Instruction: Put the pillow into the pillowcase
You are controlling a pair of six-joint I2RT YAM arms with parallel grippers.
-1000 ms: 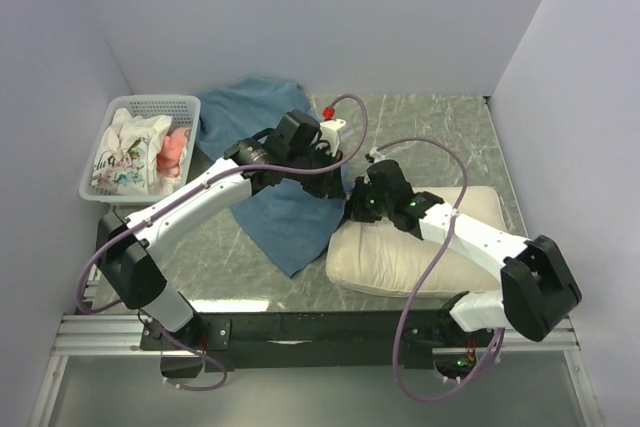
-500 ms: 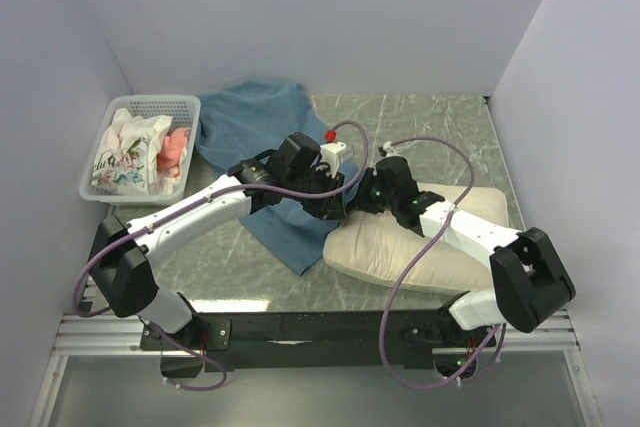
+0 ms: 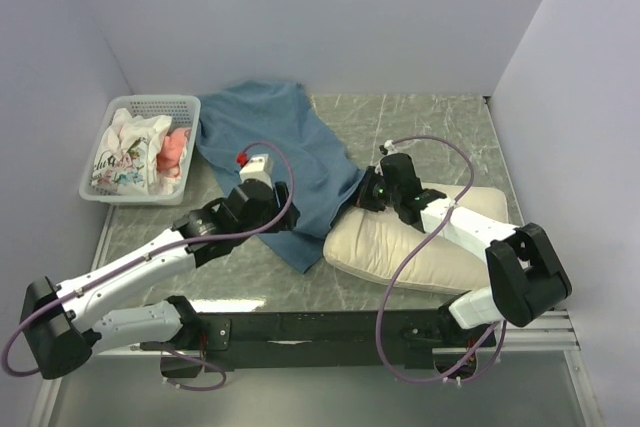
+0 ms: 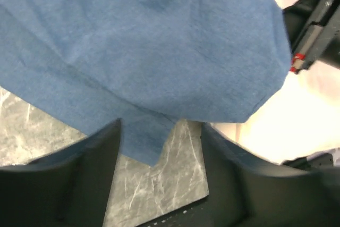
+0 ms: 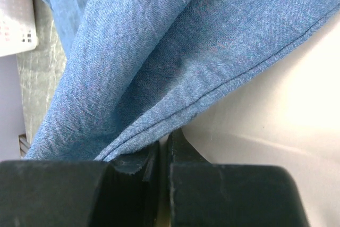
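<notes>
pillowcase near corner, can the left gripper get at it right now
Probably yes. The left gripper hangs open right over the pillowcase corner with nothing between. The right gripper pinches its hem beside the pillow, off to the side.

So the big soft muted-blue fabric pillowcase (image 3: pixel 290 147) is spread out pretty loosely on the table. It runs from the back left down towards the front middle, where it ends in a pointy corner, and it's wrinkly all over. Its right edge drapes onto the left end of the plump rectangular cream-coloured pillow (image 3: pixel 365 242). That one lies flat at the front right, a bit angled, with a plain face up. Up close in the right wrist view, the pillowcase (image 5: pixel 159 51) is bunched into long folds, and its stitched hem sits right on the pillow (image 5: pixel 276 94). The pillow's basically all outside the case, not in it yet.
</notes>
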